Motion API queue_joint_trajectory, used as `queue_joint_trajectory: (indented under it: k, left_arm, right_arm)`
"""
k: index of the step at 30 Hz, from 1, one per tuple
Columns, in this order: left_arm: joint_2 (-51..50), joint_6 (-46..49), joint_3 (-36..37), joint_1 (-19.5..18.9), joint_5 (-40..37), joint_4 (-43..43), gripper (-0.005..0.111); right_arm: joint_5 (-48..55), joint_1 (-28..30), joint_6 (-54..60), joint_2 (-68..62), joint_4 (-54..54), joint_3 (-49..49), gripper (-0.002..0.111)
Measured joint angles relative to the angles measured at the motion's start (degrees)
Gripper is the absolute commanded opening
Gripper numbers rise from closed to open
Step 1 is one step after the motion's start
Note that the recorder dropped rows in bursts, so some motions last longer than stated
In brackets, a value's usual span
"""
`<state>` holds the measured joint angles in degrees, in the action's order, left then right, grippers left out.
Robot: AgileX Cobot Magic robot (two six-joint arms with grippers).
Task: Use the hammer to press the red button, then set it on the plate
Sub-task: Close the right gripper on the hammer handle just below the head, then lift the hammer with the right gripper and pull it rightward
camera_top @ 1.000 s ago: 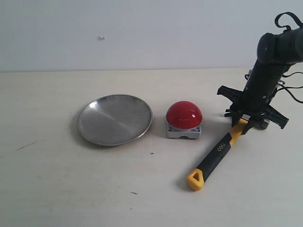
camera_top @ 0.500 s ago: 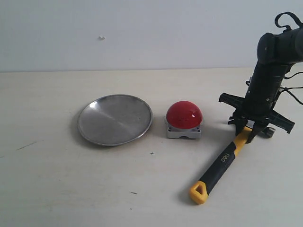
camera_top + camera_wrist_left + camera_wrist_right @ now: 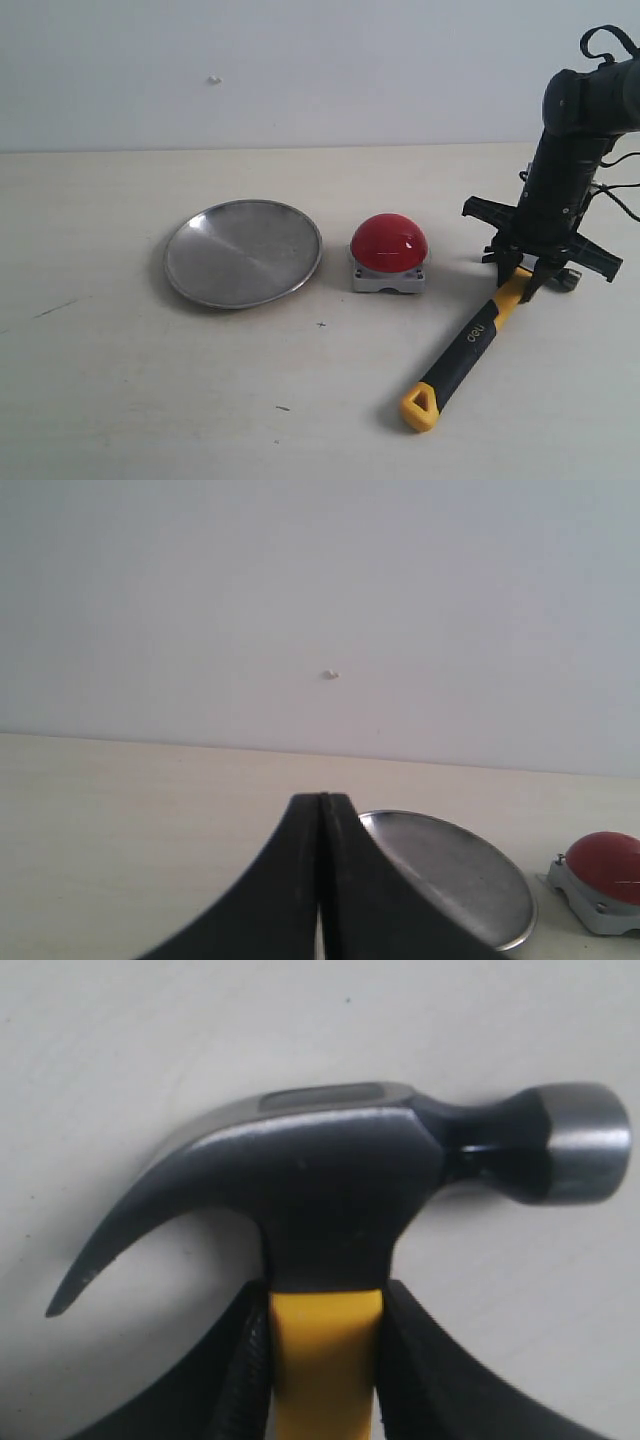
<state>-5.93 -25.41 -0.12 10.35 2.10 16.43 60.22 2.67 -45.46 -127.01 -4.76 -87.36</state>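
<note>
Right claw [image 3: 528,272] pinches yellow-and-black hammer [image 3: 465,335] just under its dark steel head, yellow butt end nearest on cream bench [image 3: 150,400]. Glossy red dome button [image 3: 389,243] sits left of hammer, apart, just beside round brushed-metal plate [image 3: 243,252]. Left claw [image 3: 322,820] pressed together, 2 fingers touching, facing plate.

The plate [image 3: 243,253] lies on the table [image 3: 150,380], left of centre. The button [image 3: 389,243] stands just right of it, not touching the rim. The hammer [image 3: 465,340] lies right of the button, apart from it, with its handle running front-left and its head rearmost. The right gripper [image 3: 527,275] straddles the handle just below the head, one finger against each side.
</note>
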Motion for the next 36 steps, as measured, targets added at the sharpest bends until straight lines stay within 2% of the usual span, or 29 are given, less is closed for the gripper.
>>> queue_joint_trajectory:
  k: [6, 13, 25, 36]
  left_arm:
    - [0.0, 0.0, 0.0, 0.0, 0.0, 0.0, 0.0]
    - [0.0, 0.0, 0.0, 0.0, 0.0, 0.0, 0.0]
    - [0.0, 0.0, 0.0, 0.0, 0.0, 0.0, 0.0]
    - [0.0, 0.0, 0.0, 0.0, 0.0, 0.0, 0.0]
  right_arm:
    - [-0.1, 0.0, 1.8, 0.0, 0.9, 0.0, 0.0]
    - [-0.1, -0.1, 14.3, 0.0, 11.0, 0.0, 0.0]
    - [2.4, -0.1, 17.5, -0.3, 19.6, 0.0, 0.0]
    - [8.0, -0.1, 34.8, -0.9, 20.2, 0.0, 0.0]
